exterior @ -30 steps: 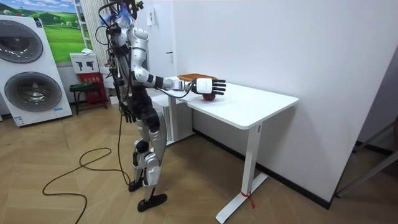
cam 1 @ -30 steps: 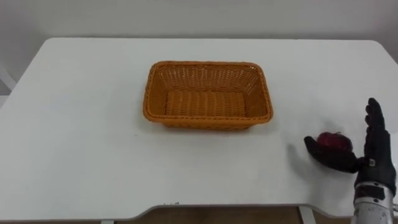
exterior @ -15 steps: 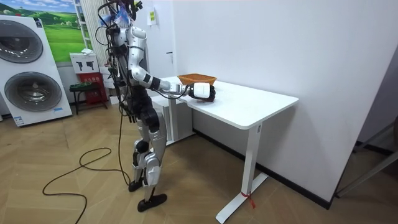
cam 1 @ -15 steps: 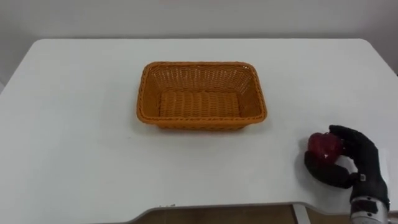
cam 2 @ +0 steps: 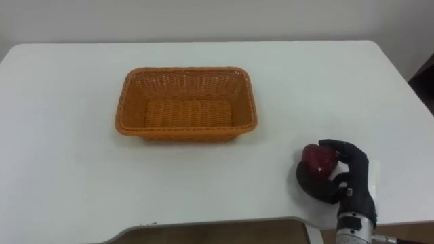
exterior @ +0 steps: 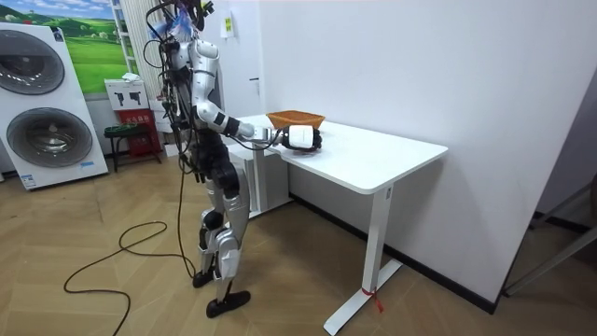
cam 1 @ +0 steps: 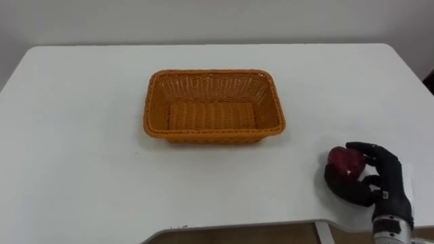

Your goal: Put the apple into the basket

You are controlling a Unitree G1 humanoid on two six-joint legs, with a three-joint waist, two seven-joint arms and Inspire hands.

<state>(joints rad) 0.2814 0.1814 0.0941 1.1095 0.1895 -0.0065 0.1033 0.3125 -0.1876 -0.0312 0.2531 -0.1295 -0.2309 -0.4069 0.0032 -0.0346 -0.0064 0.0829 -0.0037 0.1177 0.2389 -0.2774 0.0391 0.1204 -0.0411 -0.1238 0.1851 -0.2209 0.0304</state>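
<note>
Fingers of the right hand curl over the top of the apple, with the thumb against its near side. The step in hand looks like the grasp. The apple rests on the bench, near the right front corner. Next it needs a firm squeeze, a lift, and a carry left and forward into the empty basket. The left hand hangs by the hip.
</note>
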